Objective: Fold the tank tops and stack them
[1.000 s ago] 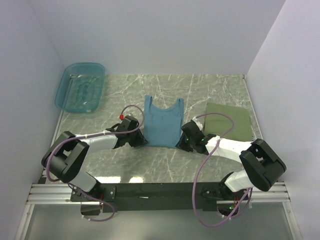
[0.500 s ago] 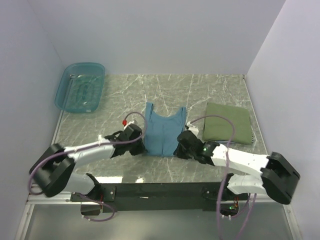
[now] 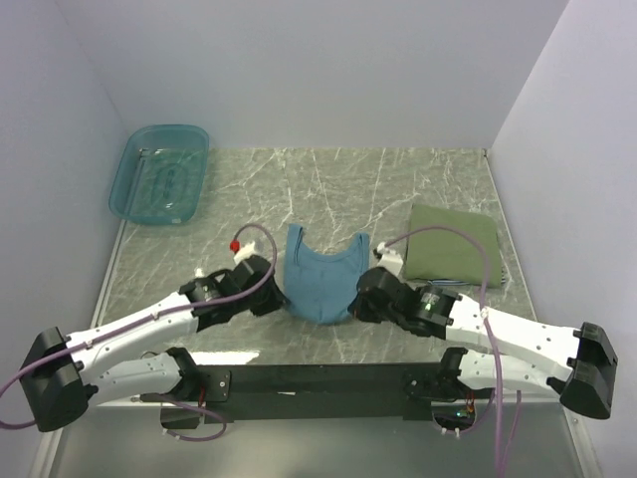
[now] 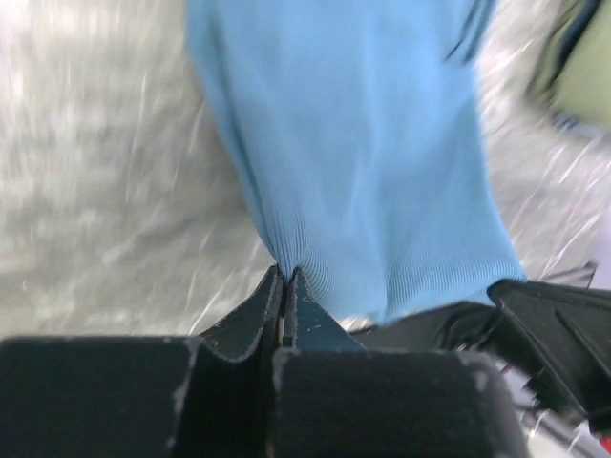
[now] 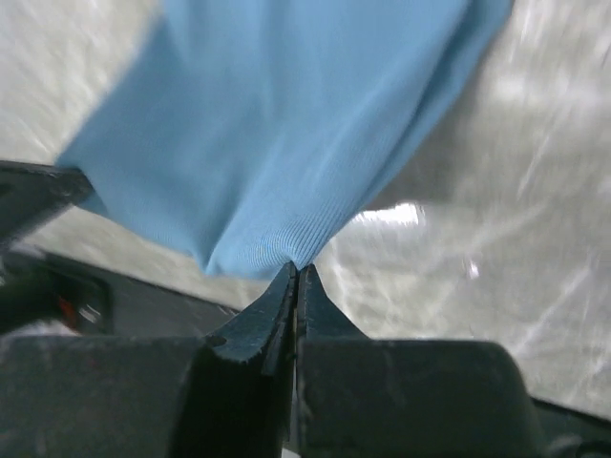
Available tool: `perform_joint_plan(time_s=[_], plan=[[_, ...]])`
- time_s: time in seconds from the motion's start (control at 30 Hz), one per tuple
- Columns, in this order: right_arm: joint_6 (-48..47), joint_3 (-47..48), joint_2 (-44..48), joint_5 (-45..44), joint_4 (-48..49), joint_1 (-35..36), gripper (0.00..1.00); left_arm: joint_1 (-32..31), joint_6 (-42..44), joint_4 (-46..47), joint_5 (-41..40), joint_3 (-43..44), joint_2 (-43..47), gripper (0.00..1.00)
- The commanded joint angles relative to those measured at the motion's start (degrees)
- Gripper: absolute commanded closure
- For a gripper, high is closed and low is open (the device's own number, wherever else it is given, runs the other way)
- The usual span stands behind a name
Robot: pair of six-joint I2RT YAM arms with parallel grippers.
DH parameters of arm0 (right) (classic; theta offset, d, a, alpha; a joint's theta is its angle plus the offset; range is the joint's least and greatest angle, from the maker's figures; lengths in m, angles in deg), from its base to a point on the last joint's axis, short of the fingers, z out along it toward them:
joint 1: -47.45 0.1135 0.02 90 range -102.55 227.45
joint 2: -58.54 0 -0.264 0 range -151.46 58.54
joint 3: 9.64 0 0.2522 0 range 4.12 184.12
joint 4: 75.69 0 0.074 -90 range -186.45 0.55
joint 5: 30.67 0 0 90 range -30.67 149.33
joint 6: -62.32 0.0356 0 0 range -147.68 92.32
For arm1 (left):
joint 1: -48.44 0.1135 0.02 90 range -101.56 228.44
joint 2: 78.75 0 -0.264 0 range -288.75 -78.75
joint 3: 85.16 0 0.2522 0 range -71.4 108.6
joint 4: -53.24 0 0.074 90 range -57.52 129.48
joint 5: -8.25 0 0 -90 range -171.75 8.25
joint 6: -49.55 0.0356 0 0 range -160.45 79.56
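We have the teal tank top near the middle of the tabletop, its straps pointing toward the far side and its hem at the near side, raised and sagging in a curve between our two arms. The left tool is closed tight on the left hem corner, and the right tool is closed just as tight on the right corner. In both wrist views only a small pucker of ribbed fabric sits at the very tips, so the grip looks shallow. Our main worry is a corner slipping free as we carry the hem toward the straps, which would drop one side and leave a crumpled, lopsided fold. If one arm travels faster or higher than the other, the hem would land skewed across the body. Spreading the arms would tug fabric out of those thin pinches, while closing them in would deepen the sag and crease the middle. The folded olive tank top lies just beside the right arm, and a wide swing could nudge it out of shape.
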Motion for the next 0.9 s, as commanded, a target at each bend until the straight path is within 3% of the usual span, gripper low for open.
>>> perform_joint_plan(time_s=[0.0,0.23,0.43,0.47,0.53,0.57,0.6,0.63,0.73,0.87], plan=[[-4.9,5.9,-0.8,-1.7,-0.5,-5.2,1.0,3.9,4.7,0.3,-3.2,9.1,-4.2,0.99],[-16.7,14.3,-8.9,8.3,6.6,-22.0,1.0,17.9,12.2,6.6,4.1,23.4,-19.6,0.99],[-23.4,26.7,-27.7,15.7,8.3,-37.5,1.0,26.1,17.4,9.3,11.8,43.4,-43.7,0.99],[-23.7,30.4,-33.4,15.7,8.4,-38.8,0.97,27.8,18.0,10.5,13.9,48.8,-50.5,0.93],[-24.2,34.3,-38.9,17.6,8.8,-42.7,0.83,29.1,18.9,11.6,17.5,53.4,-56.5,0.82],[-24.5,35.6,-43.6,19.8,9.9,-43.7,0.76,30.6,19.0,12.9,18.9,57.2,-61.4,0.67],[-25.0,37.0,-45.8,20.4,9.8,-44.6,0.65,31.5,19.0,13.1,20.3,59.0,-63.4,0.61],[-26.2,39.6,-47.4,19.8,9.5,-45.0,0.6,32.3,18.7,13.0,21.4,60.3,-64.9,0.55],[-27.4,40.6,-49.6,17.8,8.1,-45.0,0.5,34.7,17.7,16.3,22.5,58.7,-64.4,0.51],[-25.8,31.5,-40.6,16.0,11.2,-44.9,0.41,35.1,18.5,17.2,17.7,50.1,-54.7,0.49]])
